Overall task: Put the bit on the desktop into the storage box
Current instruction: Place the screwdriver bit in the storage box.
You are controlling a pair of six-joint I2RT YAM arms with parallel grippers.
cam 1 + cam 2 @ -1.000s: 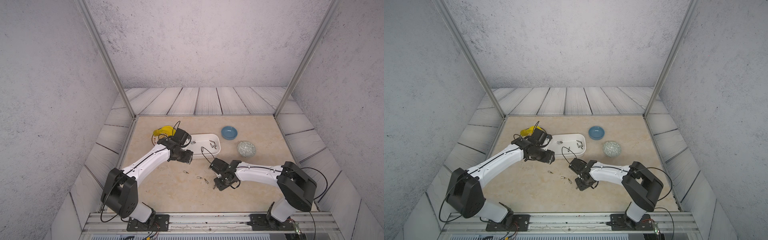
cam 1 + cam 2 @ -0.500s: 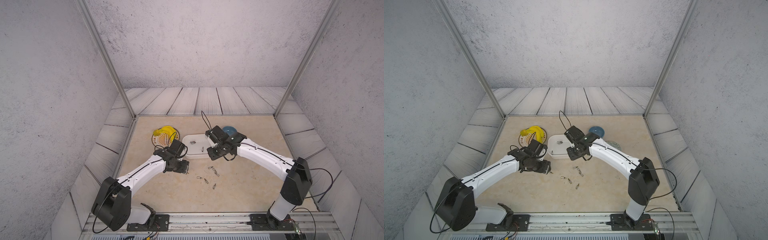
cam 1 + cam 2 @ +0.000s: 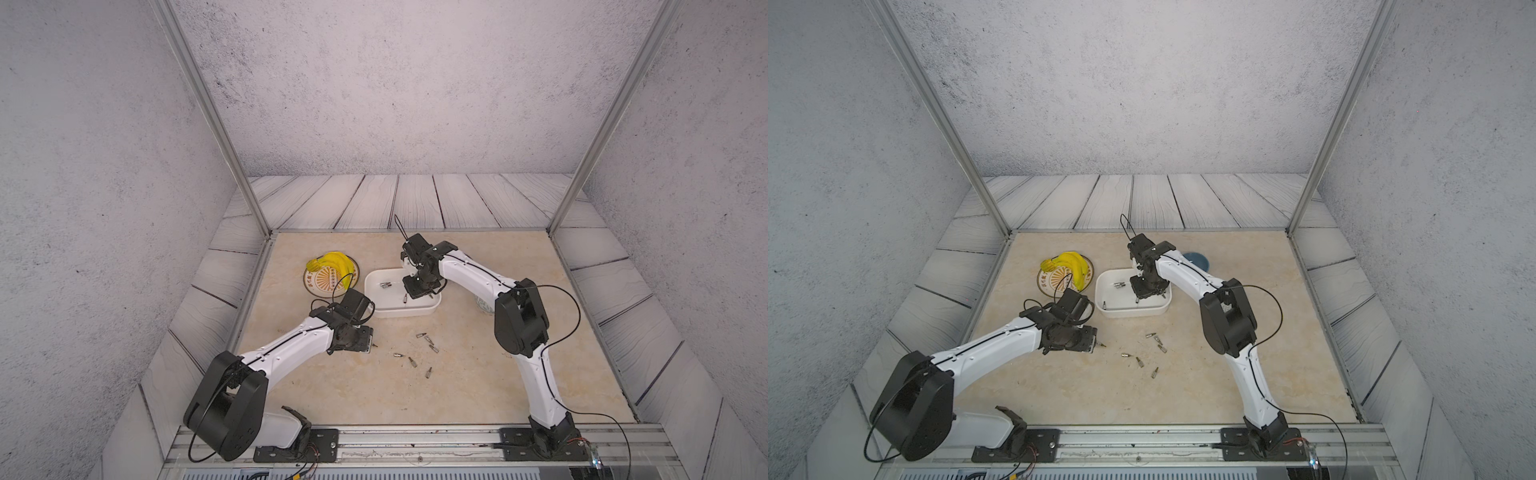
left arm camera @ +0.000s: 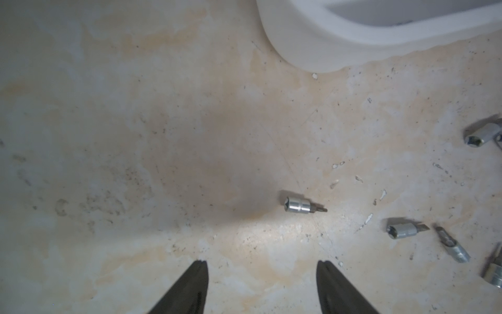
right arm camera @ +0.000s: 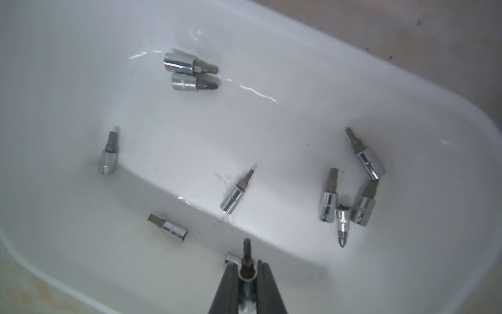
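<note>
Right wrist view looks down into the storage box, where nine bits lie on the white floor and a tenth shows partly beside a finger; the right gripper hangs over the box with its jaws pinched tight on an eleventh, the held bit, whose tip sticks out past the fingertips; both top views show only four or five of the bits in the box, the right arm covering the rest; seven loose bits lie scattered on the desktop near the box's front wall but apart from it; the left wrist view shows the left gripper over the desktop, jaws spread wide with nothing between them, the nearest bit lying just ahead; one blue bowl shows behind the right arm in a top view, and one patterned bowl peeps out beside that arm in a top view; one plate carries yellow bananas
</note>
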